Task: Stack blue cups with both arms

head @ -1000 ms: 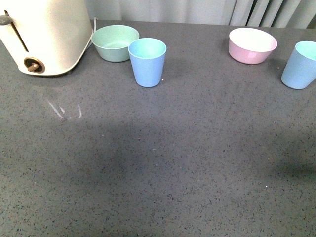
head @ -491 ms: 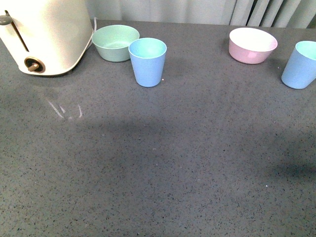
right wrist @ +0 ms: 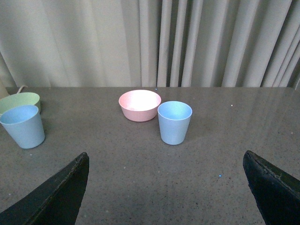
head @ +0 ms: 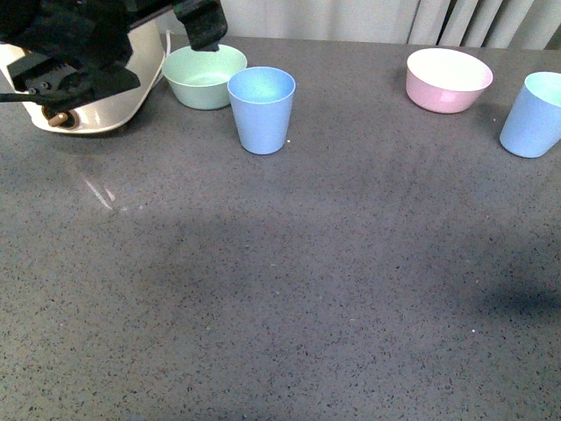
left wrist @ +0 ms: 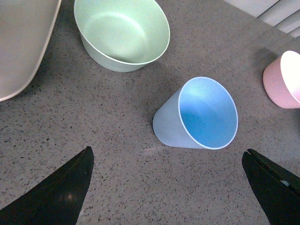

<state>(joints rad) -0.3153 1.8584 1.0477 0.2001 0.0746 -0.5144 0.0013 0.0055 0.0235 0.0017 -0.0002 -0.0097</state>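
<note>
Showing the left blue cup [head: 261, 110] and the right blue cup [head: 532, 114] untouched on the grey table [head: 289, 289], both upright, mouths up, long axes vertical, well apart from each other. Locating the left blue cup just in front of the mint-green bowl [head: 204, 76], near it, contact not resolvable. Locating the right blue cup at the right margin of the front view, beside the pink bowl [head: 448, 80]. Placing the left arm [head: 83, 39] high over the white appliance [head: 145, 74], to the left of and above its cup. Looking steeply down from the left wrist into that cup's mouth: left gripper [left wrist: 167, 154] spread wide and empty, fingers [left wrist: 65, 192] short of the cup, with the cup ahead of and below them, inside their span. Looking almost level across the table from the right wrist: right gripper [right wrist: 165, 157] likewise parted and holding nothing, with its cup straight ahead near the midline, well beyond the fingertips. Omitting the right arm from the front view. Judged nearest pairing: left arm to left blue cup, right arm to right blue cup. Judged next requirement on the left side: descending toward the cup with one finger on each flank of its wall, keeping clear of the bowl close behind.
</note>
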